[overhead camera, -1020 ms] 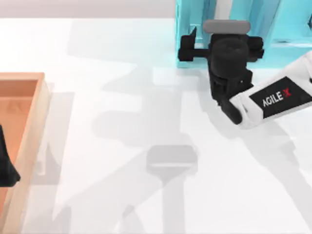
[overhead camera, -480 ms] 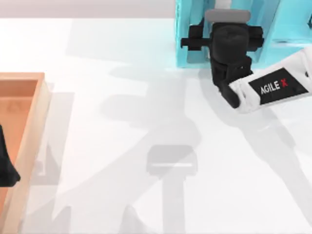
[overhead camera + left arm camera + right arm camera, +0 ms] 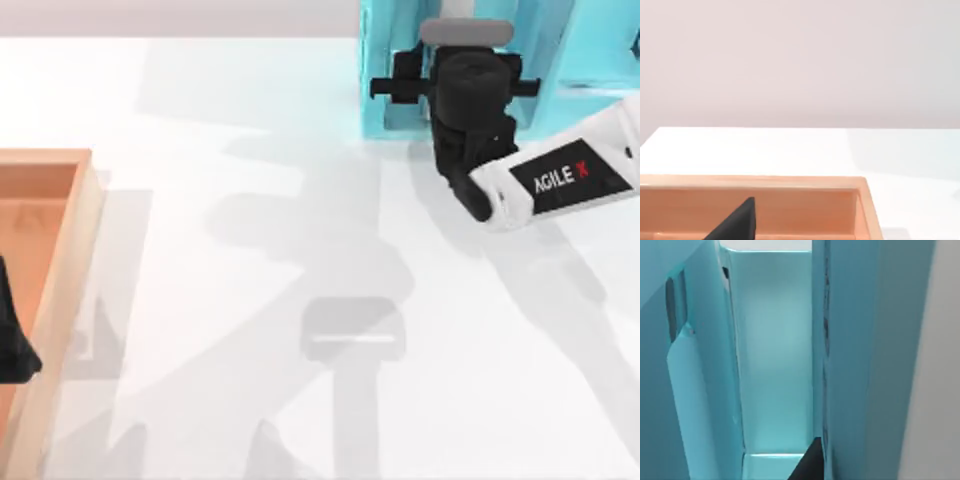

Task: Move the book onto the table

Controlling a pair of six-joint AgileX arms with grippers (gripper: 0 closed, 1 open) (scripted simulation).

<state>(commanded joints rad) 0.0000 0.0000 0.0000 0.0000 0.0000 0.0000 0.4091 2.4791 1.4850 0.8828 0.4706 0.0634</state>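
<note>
Right arm stretches leftward, wrist inside the turquoise shelf.

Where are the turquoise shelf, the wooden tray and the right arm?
turquoise shelf (image 3: 378,70), top view, on its left outer wall.
wooden tray (image 3: 70,250), top view, on its right rim.
right arm (image 3: 560,180), top view, on the white link with the AgileX label.

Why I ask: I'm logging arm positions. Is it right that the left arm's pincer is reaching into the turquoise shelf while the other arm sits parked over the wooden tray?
Sides swapped. The top view shows the right pincer at the turquoise shelf; the left pincer sits parked over the wooden tray.
</note>
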